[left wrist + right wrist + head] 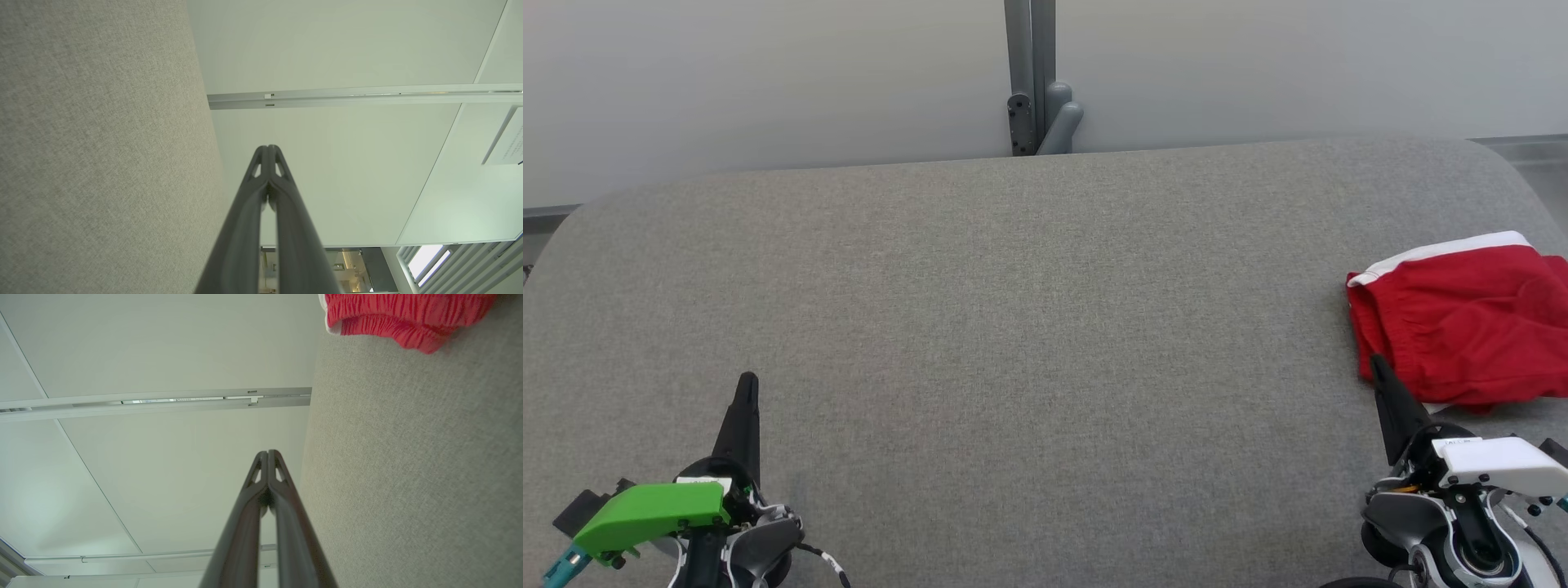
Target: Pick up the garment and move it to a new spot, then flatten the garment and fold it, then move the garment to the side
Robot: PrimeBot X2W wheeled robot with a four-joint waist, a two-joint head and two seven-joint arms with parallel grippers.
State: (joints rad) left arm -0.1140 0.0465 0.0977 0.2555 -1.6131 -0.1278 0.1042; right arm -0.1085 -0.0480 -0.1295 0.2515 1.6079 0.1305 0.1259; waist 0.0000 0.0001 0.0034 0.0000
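Red garment (1462,327) white-banded in head view, left end effector (268,148) pinched together

Padded surface (1045,327): grey woven cloth, matt, fine rough weave. Garment (1462,327) at its right edge: red cloth, matt, soft and creased, with a smoother white band. Left gripper (745,384) and right gripper (1379,363): dark fingers, plastic-looking, matt. Post (1031,73) behind the surface: smooth grey, slight sheen.

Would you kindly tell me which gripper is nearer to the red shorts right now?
Right. The right gripper sits shut beside the near left corner of the red shorts; the left gripper, also shut, is far across the grey padded surface.
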